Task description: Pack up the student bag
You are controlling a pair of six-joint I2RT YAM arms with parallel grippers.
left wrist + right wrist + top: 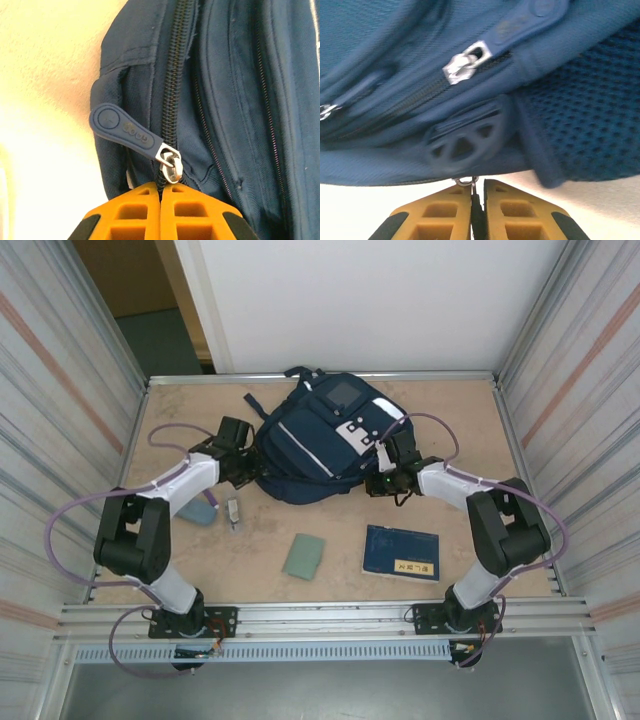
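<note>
The student bag (325, 435), navy with thin white stripes, lies at the back middle of the table. My left gripper (252, 455) is at its left side. In the left wrist view the orange fingers (135, 212) are pressed together, with the zipper seam (172, 95) running down between them. Just above them are a metal slider (171, 166) and a blue rubber pull tab (120, 128). My right gripper (388, 472) is at the bag's right side. Its fingers (440, 215) pinch a thin dark zipper pull (477, 207) hanging from a small metal ring (465, 181) under the bag's edge.
A flat dark blue book (401, 552) with a yellow label lies front right. A green pad (303, 556) sits front centre. A light blue item (198, 510) and a small pale object (233, 513) lie by the left arm. Metal walls enclose the table.
</note>
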